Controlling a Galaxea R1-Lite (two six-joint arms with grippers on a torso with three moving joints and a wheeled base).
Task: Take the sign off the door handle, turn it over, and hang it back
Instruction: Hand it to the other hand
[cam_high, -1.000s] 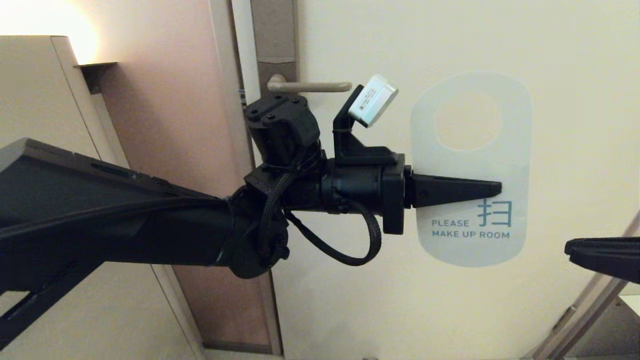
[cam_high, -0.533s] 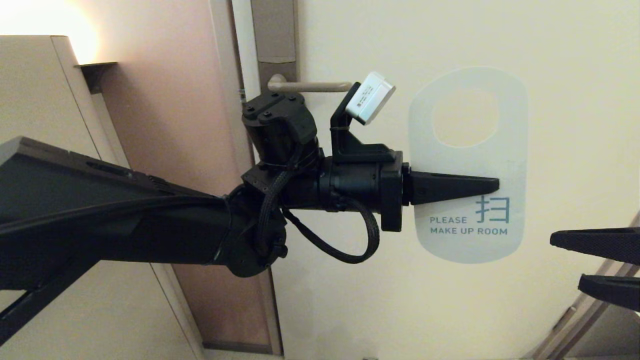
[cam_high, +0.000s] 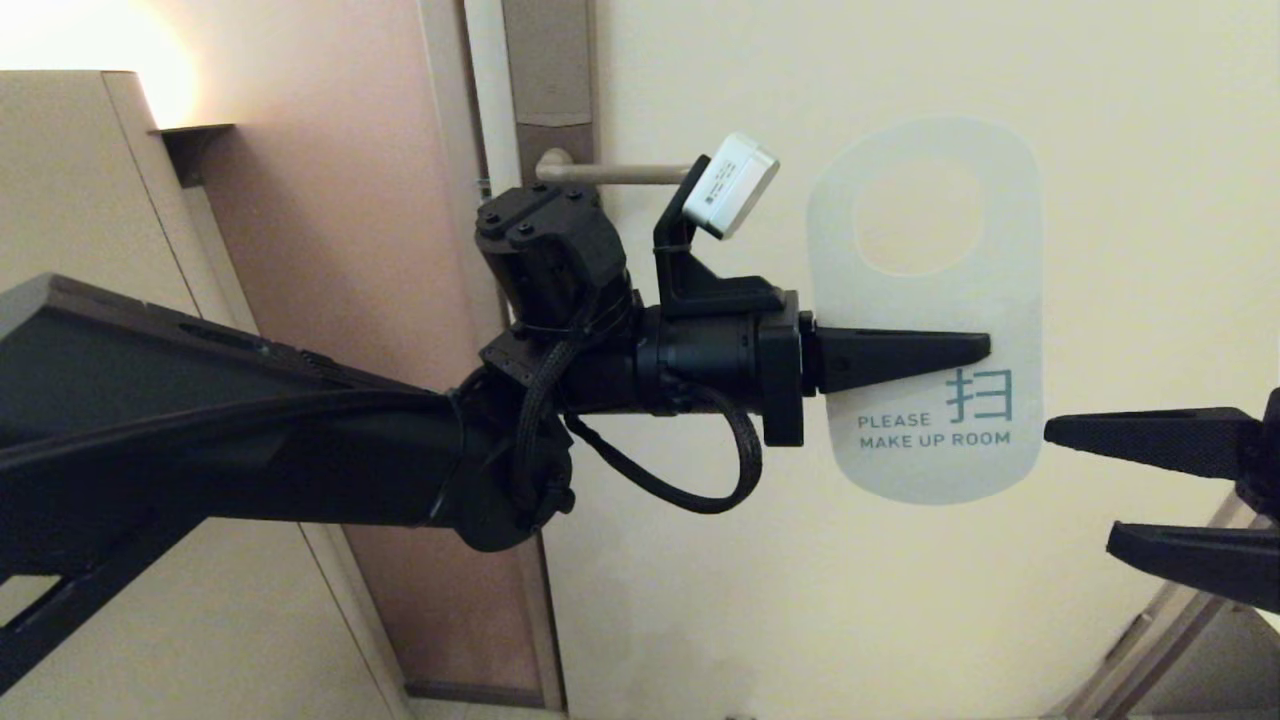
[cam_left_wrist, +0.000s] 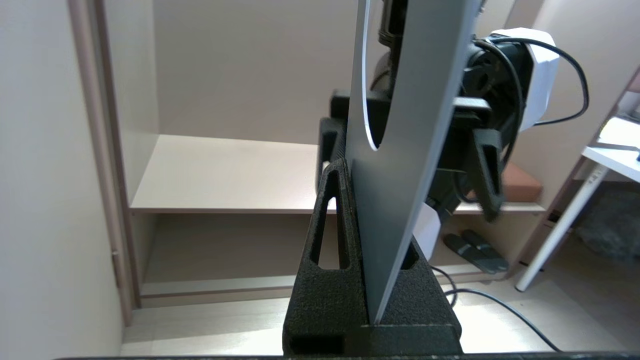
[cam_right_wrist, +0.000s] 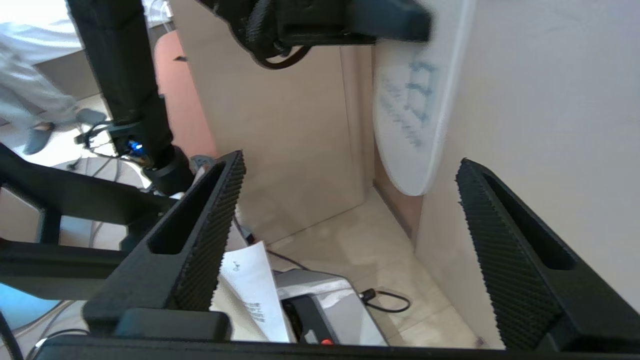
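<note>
Room: Cream door (cam_high: 900, 620) fills the middle and right of the head view, and a pink-brown wall (cam_high: 330, 250) fills the left.
Door handle: We see the door handle (cam_high: 610, 172) near the top middle, on its lock plate (cam_high: 548, 75).
Sign: We hold the sign (cam_high: 925, 300) off the handle, right of it, with "PLEASE MAKE UP ROOM" facing us.
Left gripper: Our left gripper (cam_high: 985, 347) is squeezed tight on the sign's middle, under the oval hole.
Right gripper: Our right gripper (cam_high: 1075, 485) is at the right edge with its fingers wide apart and nothing in them.
Sign and fingers: The sign's lower right edge sits just beside the top right finger (cam_high: 1140, 437), not yet between the two.
How to do it well: We think we should slide the open fingers over the sign's edge, away from the left grip, and only then squeeze.
</note>
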